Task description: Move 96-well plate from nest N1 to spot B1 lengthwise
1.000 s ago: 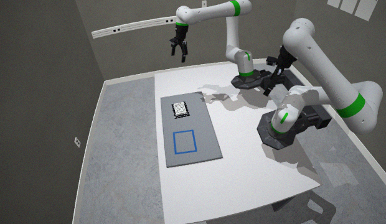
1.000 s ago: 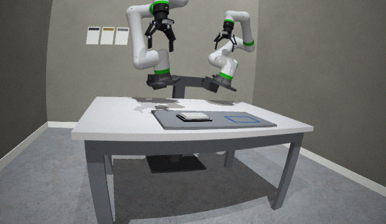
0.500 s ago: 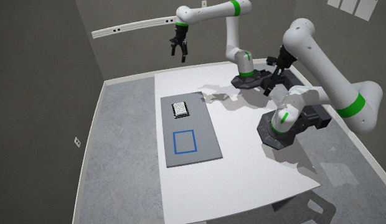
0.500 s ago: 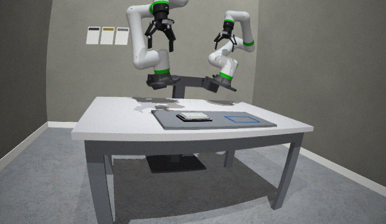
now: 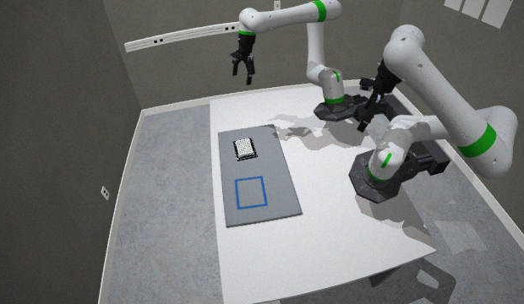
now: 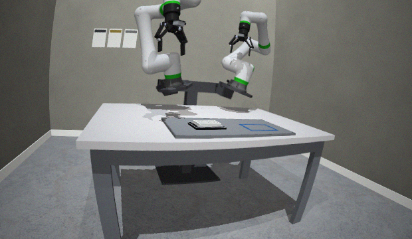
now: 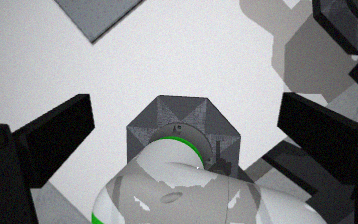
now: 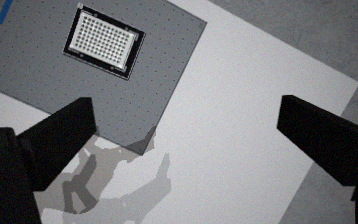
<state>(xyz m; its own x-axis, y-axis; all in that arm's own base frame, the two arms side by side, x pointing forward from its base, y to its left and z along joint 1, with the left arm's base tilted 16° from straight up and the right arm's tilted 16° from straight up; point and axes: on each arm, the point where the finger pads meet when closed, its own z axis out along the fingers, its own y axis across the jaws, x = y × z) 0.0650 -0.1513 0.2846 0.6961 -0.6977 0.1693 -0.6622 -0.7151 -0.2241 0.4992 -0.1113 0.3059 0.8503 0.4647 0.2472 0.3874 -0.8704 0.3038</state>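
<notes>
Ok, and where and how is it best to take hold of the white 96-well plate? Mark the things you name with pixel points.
Probably by two opposite side walls, coming from straight above with fingers open. The plate (image 5: 245, 146) (image 6: 207, 123) (image 8: 102, 40) lies flat in the black nest (image 5: 253, 156) (image 6: 210, 128) (image 8: 71, 52), its body standing above the nest's rim, and the top is dotted with wells, so pressing there seems unwise.
</notes>
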